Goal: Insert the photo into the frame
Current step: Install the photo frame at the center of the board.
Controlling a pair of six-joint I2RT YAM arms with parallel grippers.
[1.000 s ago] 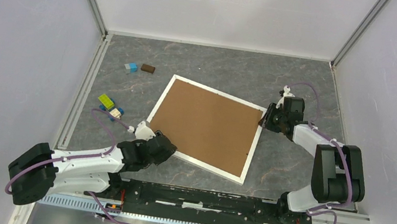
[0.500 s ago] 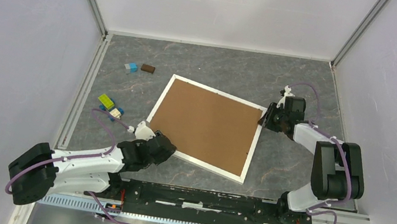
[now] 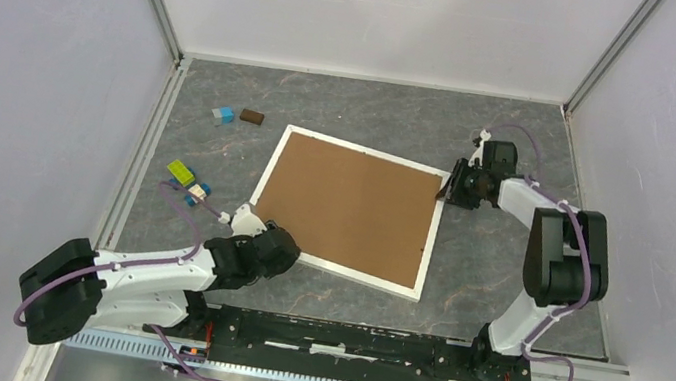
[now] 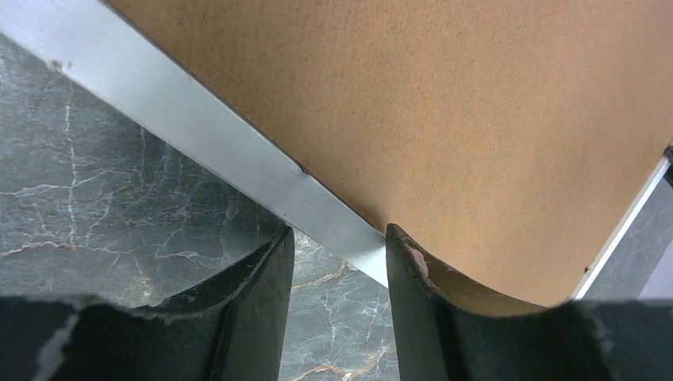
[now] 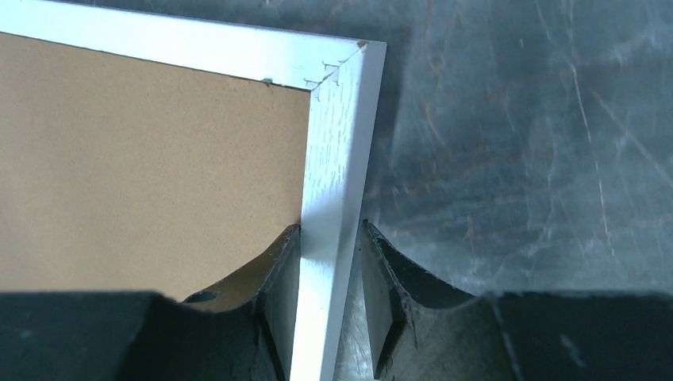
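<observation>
The white frame (image 3: 432, 240) lies face down on the grey table, with the brown backing board (image 3: 352, 208) filling its back. The photo is hidden. My left gripper (image 3: 273, 248) is at the frame's near left corner. In the left wrist view the gripper (image 4: 339, 242) has its fingertips on either side of the white rail (image 4: 198, 103), with the board (image 4: 476, 103) beyond. My right gripper (image 3: 453, 185) is at the far right corner. In the right wrist view the gripper (image 5: 331, 234) is shut on the right rail (image 5: 341, 135), just below the mitred corner.
Small bricks lie left of the frame: a blue one (image 3: 222, 114), a brown one (image 3: 252, 117), a green-yellow one (image 3: 180, 170) and a blue-cream one (image 3: 197, 192). White walls enclose the table on the left, back and right.
The frame has turned about its near left corner. Its far right corner moved toward the back with my right gripper, so it lies squarer to the table. The left gripper barely moved.
</observation>
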